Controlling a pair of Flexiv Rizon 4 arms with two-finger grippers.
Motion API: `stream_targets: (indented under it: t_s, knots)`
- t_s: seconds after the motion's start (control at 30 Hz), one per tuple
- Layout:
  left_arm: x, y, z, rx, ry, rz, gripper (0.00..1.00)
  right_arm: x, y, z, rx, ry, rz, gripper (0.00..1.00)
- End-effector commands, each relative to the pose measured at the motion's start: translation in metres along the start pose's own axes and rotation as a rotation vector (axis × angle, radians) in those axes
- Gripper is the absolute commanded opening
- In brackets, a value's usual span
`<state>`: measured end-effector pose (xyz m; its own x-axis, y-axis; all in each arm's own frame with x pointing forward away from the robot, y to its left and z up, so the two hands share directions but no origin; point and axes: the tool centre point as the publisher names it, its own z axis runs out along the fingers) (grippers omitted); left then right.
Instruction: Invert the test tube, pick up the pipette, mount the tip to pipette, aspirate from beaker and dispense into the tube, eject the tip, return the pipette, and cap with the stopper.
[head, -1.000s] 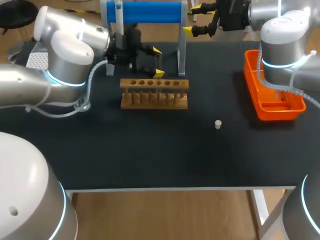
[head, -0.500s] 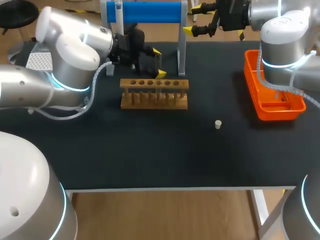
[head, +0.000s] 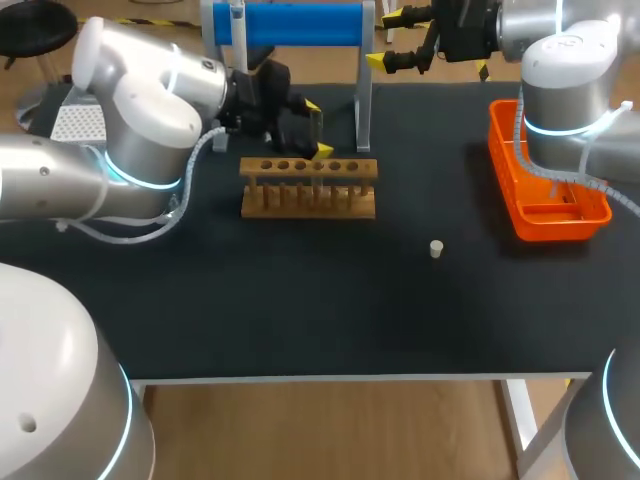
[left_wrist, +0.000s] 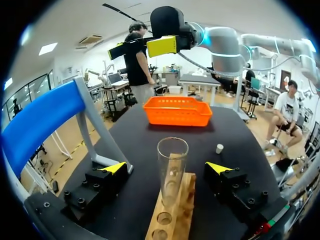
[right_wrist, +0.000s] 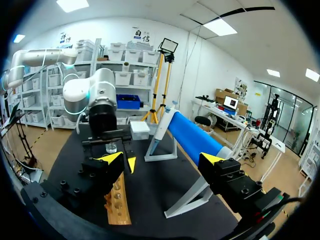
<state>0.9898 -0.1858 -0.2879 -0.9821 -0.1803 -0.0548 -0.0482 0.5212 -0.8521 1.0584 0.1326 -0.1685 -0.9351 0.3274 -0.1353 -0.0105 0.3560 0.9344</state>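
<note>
Straddling rack and test tube, left gripper seemingly open.

Lab: wooden test-tube rack, glass tube

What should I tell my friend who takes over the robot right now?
Left gripper open, a finger on each side of the test tube, not touching it.
Right gripper open and empty, near the blue stand.
Test tube stands mouth-up in the wooden rack; pipette hangs on the stand; stopper lies loose on the table.
Done, it seems: tube upright.
Left: pipette, tip, filling, ejecting, returning, capping.
</note>
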Motion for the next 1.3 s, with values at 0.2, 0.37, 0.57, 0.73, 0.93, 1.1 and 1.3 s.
stream_targets:
  t_s: [0.2,0.37,0.57,0.73,0.93,1.1,1.3]
  knots:
    - [-0.003,-0.003,0.007,-0.001,0.014,0.009,1.0,-0.001,0.0,0.0,0.002,0.003,0.001,1.0]
    - [-0.003,-0.003,0.01,-0.001,0.022,0.012,1.0,-0.001,0.0,0.0,0.002,0.003,0.001,1.0]
    - [-0.004,0.0,0.012,-0.005,0.03,0.011,1.0,-0.001,0.0,0.0,0.002,0.003,0.001,1.0]
    - [-0.003,0.002,0.015,-0.009,0.037,0.01,1.0,-0.001,0.0,0.0,0.002,0.003,0.001,1.0]
    - [-0.004,0.002,0.016,-0.01,0.041,0.014,1.0,-0.001,0.0,0.0,0.002,0.003,0.001,1.0]
    - [-0.004,0.002,0.016,-0.009,0.044,0.017,1.0,-0.001,0.0,0.0,0.002,0.003,0.001,1.0]
    - [-0.004,0.003,0.017,-0.006,0.044,0.018,1.0,-0.001,0.0,0.0,0.002,0.003,0.001,1.0]
